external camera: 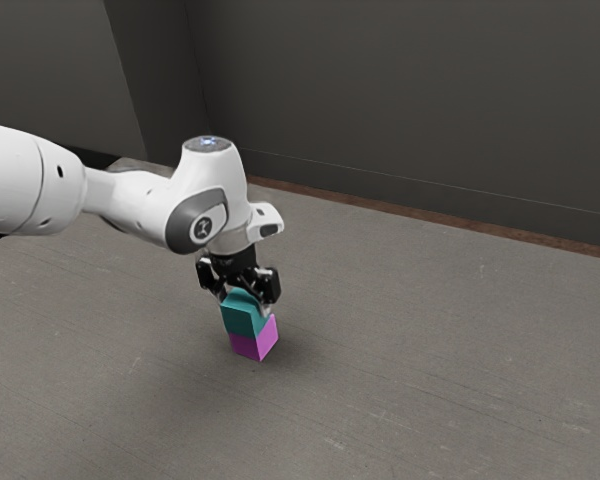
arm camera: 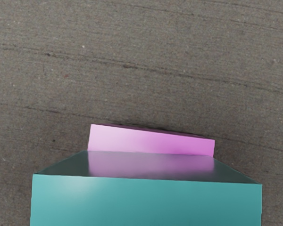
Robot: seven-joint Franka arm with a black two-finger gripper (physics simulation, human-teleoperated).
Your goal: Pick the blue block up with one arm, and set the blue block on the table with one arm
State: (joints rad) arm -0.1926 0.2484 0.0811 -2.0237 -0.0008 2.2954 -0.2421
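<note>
Gripper (external camera: 245, 303) sits squarely over the teal block (external camera: 242, 318), the pink block (external camera: 253, 347) beneath. Whether it's gripping, I can't tell.

Taking twelve o'clock as the exterior view's far side, the wall (external camera: 410, 110) runs behind the table (external camera: 430, 350) from eleven round to three. On the table stands the bottom block (external camera: 268, 341), with the top block (external camera: 242, 319) directly over it, turned slightly out of line; the bottom block pokes out a little toward three. The hand (external camera: 244, 303) is above, with the top block between its fingers, and the arm (external camera: 130, 198) reaches in from ten.
</note>
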